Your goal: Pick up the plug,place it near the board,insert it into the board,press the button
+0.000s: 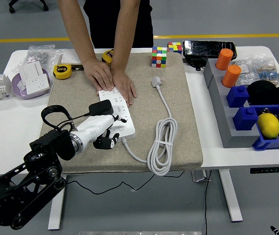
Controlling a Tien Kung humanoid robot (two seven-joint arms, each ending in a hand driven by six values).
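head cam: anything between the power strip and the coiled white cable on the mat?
Nothing. In the head view the stretch of beige mat between the power strip and the coiled cable is bare; only the strip's own cord loops round below it to the coil.
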